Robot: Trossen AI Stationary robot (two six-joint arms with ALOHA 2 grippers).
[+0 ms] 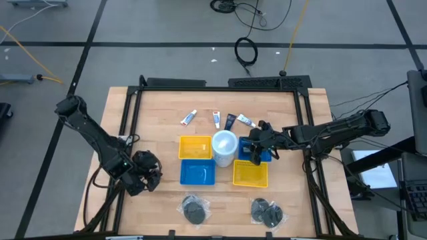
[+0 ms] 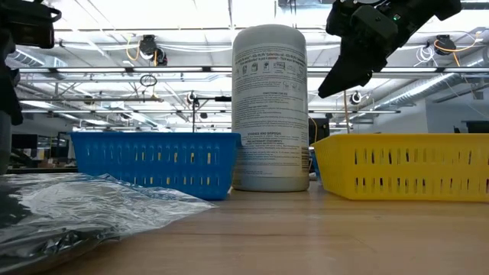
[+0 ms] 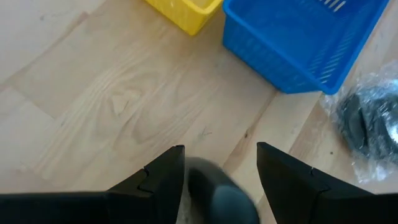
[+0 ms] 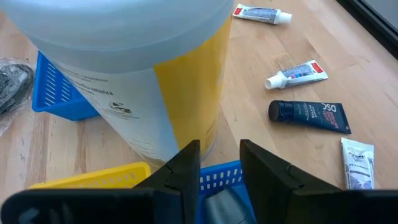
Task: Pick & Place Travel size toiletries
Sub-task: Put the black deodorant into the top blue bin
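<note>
At 3 o'clock of the big white tub (image 1: 224, 145), you have the right gripper (image 4: 219, 148) poised over the rim of a blue basket (image 4: 219, 175), fingers partly closed, most likely on an item between the tips. A blurred grey shape sits low in the gap, and you cannot tell what it is. Task items: white squeeze tubes (image 1: 189, 119) and one dark tube (image 4: 309, 116) lie in a row at 12 o'clock of the tub, with wrapped dark round pieces (image 1: 195, 211) at the table's 6 o'clock edge. Hazard one: the tub stands just beside your fingers, so a sideways swing toward the tubes could tip it. Hazard two: a low exit may snag the basket rim and drag it. Hazard three: the tubes lie near each other, so a loose approach may nudge a neighbour. The left gripper (image 3: 221, 152) waits at 8 o'clock, fingers apart.
</note>
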